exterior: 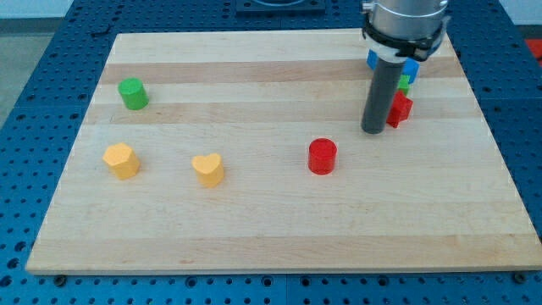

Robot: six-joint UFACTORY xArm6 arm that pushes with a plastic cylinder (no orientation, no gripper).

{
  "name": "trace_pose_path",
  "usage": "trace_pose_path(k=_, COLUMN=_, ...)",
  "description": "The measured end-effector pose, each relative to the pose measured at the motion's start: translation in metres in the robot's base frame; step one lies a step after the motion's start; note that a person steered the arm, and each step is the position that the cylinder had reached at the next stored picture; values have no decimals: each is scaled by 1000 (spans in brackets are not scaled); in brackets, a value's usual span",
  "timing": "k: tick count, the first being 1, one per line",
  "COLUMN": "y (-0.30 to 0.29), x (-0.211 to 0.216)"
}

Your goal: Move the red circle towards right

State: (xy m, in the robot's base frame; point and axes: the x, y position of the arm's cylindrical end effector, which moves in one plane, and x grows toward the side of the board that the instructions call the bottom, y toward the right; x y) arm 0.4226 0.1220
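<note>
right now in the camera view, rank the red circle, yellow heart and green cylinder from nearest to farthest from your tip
From my tip:
1. red circle, just toward the view's lower left of it.
2. yellow heart, farther toward the view's left, at mid-board.
3. green cylinder, near the view's left edge, toward the top.

light: bright, even | shadows: soft, faint | focus: sharp | glare: none

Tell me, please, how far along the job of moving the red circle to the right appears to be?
Nothing looks done yet: the red circle sits alone near the board's middle, untouched. In hand: my tip is up and to the view's right of it, beside another red block. Left: bring my tip round to the circle's left side and push it rightward.
</note>
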Motion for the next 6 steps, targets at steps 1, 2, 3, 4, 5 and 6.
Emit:
trace_pose_path(k=1, y=-25, x=0)
trace_pose_path(k=2, y=-64, x=0)
trace_pose_path(k=3, y=-106, x=6)
trace_pose_path(k=4, y=-123, x=34)
trace_pose_path(k=5, y=-114, x=63)
trace_pose_path(k=6, y=-64, x=69)
